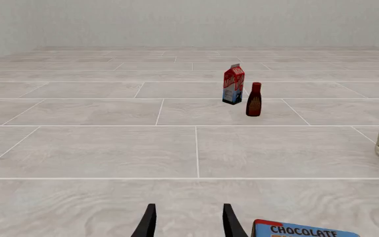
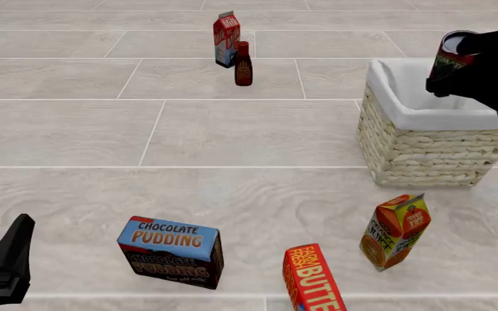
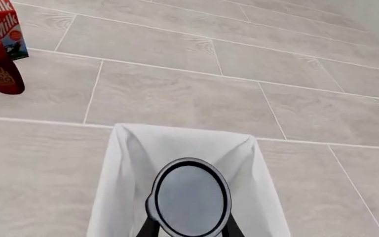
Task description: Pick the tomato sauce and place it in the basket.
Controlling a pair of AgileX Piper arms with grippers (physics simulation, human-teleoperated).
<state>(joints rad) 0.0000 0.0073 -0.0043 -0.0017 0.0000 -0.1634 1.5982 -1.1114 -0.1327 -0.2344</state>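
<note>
Your right end effector (image 2: pixel 450 65) pinches the tomato sauce (image 2: pixel 453 53) by its sides above the basket (image 2: pixel 422 146); it's rigid, likely smooth-walled, so keep the squeeze firm.

- You've got one tomato sauce (image 2: pixel 453 52) can, above the basket (image 2: pixel 428 152).
- One basket.
- One milk carton (image 2: pixel 226 39), far left of the basket.
- One dark bottle (image 2: pixel 243 64), touching or just beside the milk carton, can't tell which.
- One orange juice carton (image 2: pixel 395 230), nearer you than the basket.
- One butter box (image 2: pixel 315 280), left of the juice.
- One chocolate pudding box (image 2: pixel 172 251), further left again.
- Two grippers: left gripper (image 1: pixel 188 221), right gripper (image 2: pixel 474 65).
</note>
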